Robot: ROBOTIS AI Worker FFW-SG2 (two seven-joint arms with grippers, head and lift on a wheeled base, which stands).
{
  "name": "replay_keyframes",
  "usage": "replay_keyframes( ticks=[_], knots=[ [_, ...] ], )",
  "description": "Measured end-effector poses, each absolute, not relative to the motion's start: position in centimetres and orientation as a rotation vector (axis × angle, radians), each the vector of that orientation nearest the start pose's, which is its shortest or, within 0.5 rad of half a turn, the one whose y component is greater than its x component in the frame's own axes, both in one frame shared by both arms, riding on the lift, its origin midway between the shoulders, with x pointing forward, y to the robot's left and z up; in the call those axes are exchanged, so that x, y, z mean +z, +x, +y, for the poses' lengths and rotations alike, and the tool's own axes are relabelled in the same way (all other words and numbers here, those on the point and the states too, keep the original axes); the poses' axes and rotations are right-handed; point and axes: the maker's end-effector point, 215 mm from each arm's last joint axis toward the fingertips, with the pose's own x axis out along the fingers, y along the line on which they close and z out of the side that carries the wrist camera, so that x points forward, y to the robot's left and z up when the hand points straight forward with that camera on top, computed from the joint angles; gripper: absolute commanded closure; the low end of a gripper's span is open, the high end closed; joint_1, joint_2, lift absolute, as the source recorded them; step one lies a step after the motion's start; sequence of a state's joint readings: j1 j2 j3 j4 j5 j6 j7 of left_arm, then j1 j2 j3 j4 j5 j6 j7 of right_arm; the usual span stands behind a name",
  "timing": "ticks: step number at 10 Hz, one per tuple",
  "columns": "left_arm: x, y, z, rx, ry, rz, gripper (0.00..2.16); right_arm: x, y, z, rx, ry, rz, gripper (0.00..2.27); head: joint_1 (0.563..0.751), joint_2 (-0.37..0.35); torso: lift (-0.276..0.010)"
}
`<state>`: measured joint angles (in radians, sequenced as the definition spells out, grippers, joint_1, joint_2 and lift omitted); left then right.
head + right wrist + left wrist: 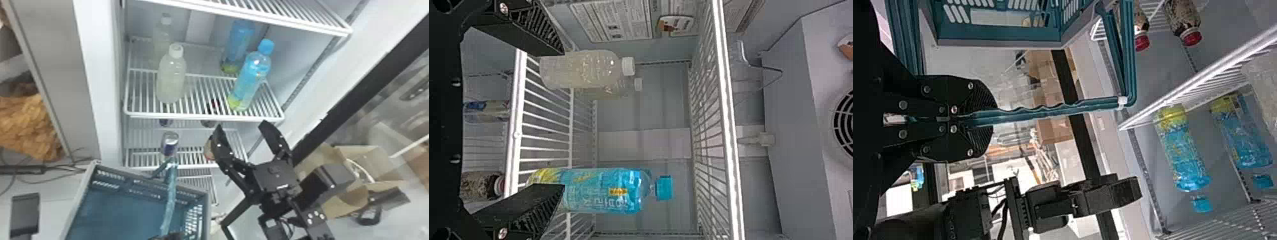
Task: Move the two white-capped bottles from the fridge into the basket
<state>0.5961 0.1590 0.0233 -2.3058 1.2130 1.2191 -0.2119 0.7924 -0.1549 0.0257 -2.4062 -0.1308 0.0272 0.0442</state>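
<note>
- I have the fridge (297, 51) in front of me, its wire racks stretching beyond and above my right fingers.
- The cardboard box (346, 204) sits on the floor to the right of my right fingers.
- I see the basket (127, 177) to the left of my right fingers, most of it lying to the left of my other hand's grip, with its inside open to view.
- The wire shelf (204, 117) that carries the bottles has its front edge just beyond my right fingertips.
- My right gripper (241, 127) is spread wide, both tips pointed into the fridge.
- My left gripper (170, 236) is closed, its fingers pinching the basket's handle.
- That handle (170, 198) runs out straight ahead from between those left fingers.
- Two blue-capped bottles stand on the shelf past my right gripper: the front one (250, 79) beyond its right-hand finger, the other (241, 35) deeper in.
- The two white-capped bottles I'm after are upright on the same shelf, beyond and to the left of my right fingers: the front one (171, 78) nearer its left-hand finger, the second (162, 36) behind it. I can't tell how much gap there is to the fingertip.
- A can (169, 142) stands on a lower rack, left of my right fingers.
</note>
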Motion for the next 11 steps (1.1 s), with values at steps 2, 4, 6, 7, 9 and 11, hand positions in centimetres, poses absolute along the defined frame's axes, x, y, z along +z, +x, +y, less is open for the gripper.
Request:
replay_keyframes(
  ticks=[2,4,6,7,9,11],
  knots=[
    [-35.6,21.5,-1.6,-0.948,-0.947,0.939,1.19,-27.3,37.8,-18.1,0.219,0.058,-0.007,0.09,0.695,-0.35,0.0],
    [-35.6,21.6,-1.5,-0.947,-0.951,0.937,1.19,-28.3,39.1,-17.0,0.26,0.067,-0.006,0.09,0.695,-0.35,0.0],
    [-35.6,21.6,-1.5,-0.946,-0.953,0.937,1.19,-28.6,40.4,-16.8,0.265,0.057,-0.022,0.09,0.695,-0.341,0.0],
    [-35.6,21.6,-1.5,-0.947,-0.954,0.937,1.19,-28.8,41.2,-16.1,0.278,0.049,-0.029,0.09,0.695,-0.327,0.0],
    [-35.5,21.6,-1.6,-0.949,-0.954,0.936,1.19,-29.2,42.4,-15.0,0.303,0.028,-0.036,0.09,0.695,-0.304,0.0],
    [-35.4,21.6,-1.6,-0.95,-0.956,0.934,1.19,-28.8,43.6,-13.4,0.34,0.006,-0.052,0.09,0.695,-0.271,0.0]
  ],
)
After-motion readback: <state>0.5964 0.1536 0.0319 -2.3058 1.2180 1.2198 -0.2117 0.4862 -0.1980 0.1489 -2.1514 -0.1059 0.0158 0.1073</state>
